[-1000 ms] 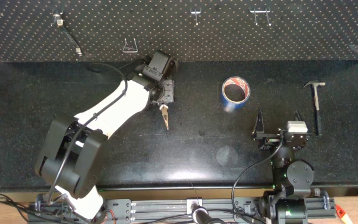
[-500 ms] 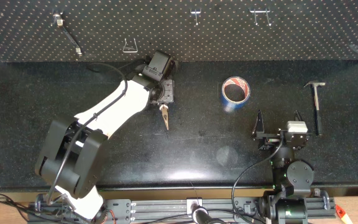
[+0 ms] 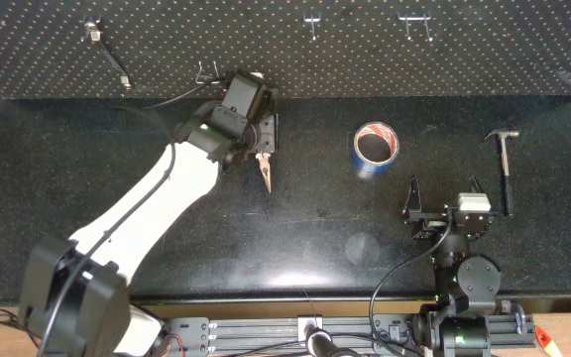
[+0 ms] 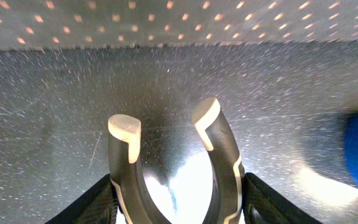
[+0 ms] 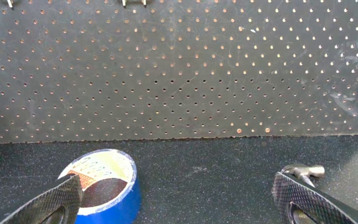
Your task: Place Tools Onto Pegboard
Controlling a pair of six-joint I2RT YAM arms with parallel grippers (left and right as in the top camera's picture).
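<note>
My left gripper (image 3: 254, 131) is shut on a pair of pliers (image 3: 264, 169), whose nose points down toward the table in the top view. Between the dark fingers (image 4: 98, 200) of the left gripper (image 4: 176, 208), the grey pliers handles (image 4: 219, 149) curve outward toward the pegboard (image 4: 166, 22). My right gripper (image 3: 444, 195) stands open near the front right of the table. From the right gripper (image 5: 179, 214), a blue tape roll (image 5: 101, 183) and a hammer head (image 5: 300, 172) lie ahead on the table.
The pegboard (image 3: 365, 59) spans the back. A long tool (image 3: 107, 50) hangs at its left, a wire hook (image 3: 206, 71) sits just behind my left gripper, and two more hooks (image 3: 311, 22) (image 3: 414, 24) are further right. The tape roll (image 3: 375, 149) and hammer (image 3: 505, 169) lie at right.
My left arm has stretched out and lifted the pliers off the table, shifting them toward the pegboard. The right arm has not moved.
</note>
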